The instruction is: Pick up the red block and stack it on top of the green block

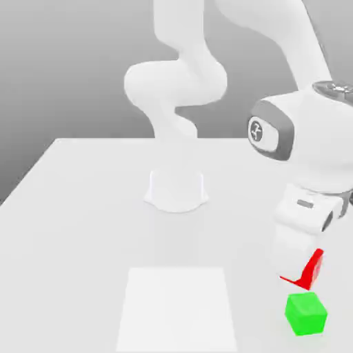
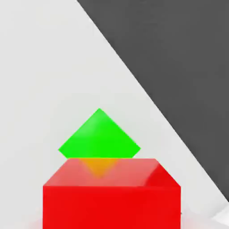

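The red block (image 1: 310,270) shows as a bright red cube under the lower end of my hand, which covers part of it. My gripper (image 1: 296,265) is shut on it at the exterior view's right. In the hand view the red block (image 2: 112,194) looms large and close. The green block (image 1: 306,314) rests on the white table just in front of the red one, with a small gap between them. In the hand view the green block (image 2: 99,136) lies past the red block, one corner pointing toward it.
The arm's round base (image 1: 176,189) stands mid-table. A paler rectangular patch (image 1: 178,307) lies on the table (image 1: 83,207) near its front. In the hand view the table's edge runs close to both blocks, with dark floor (image 2: 179,67) beyond.
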